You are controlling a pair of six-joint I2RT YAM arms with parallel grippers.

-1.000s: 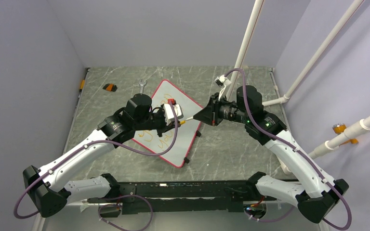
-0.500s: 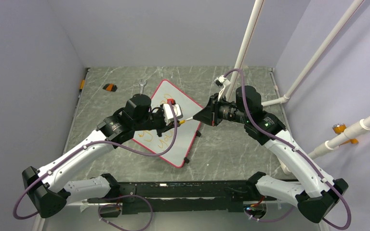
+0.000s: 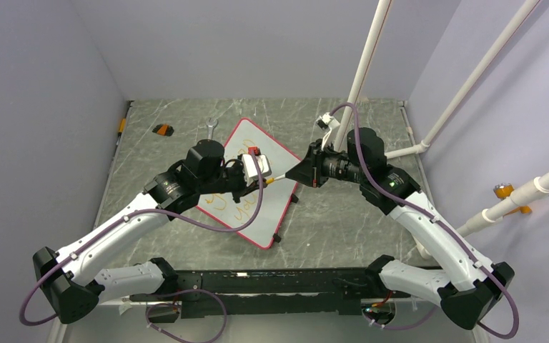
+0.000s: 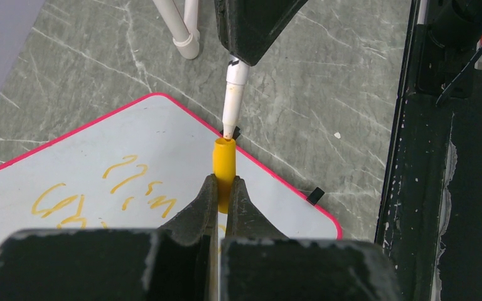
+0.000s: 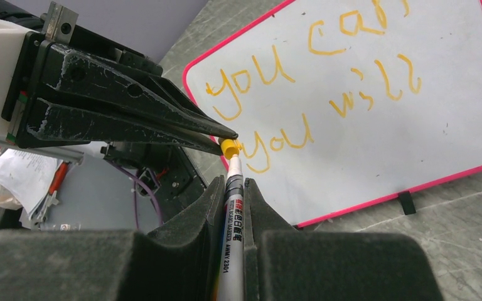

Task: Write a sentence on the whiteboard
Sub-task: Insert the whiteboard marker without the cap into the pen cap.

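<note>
In the right wrist view the sentence read "you can" over "you will" in orange on the whiteboard, which filled the upper right of the frame (the top of "can" was cut off by the edge). The right gripper was clamped on a white marker whose barrel print included "MARKER"; the rest was too small to read. The left wrist view showed the left gripper, closed tight on a yellow cap, with the marker's tip at the cap's open mouth. In the top view the board lay slanted at centre frame on the grey table, its writing mostly covered by the left arm.
</note>
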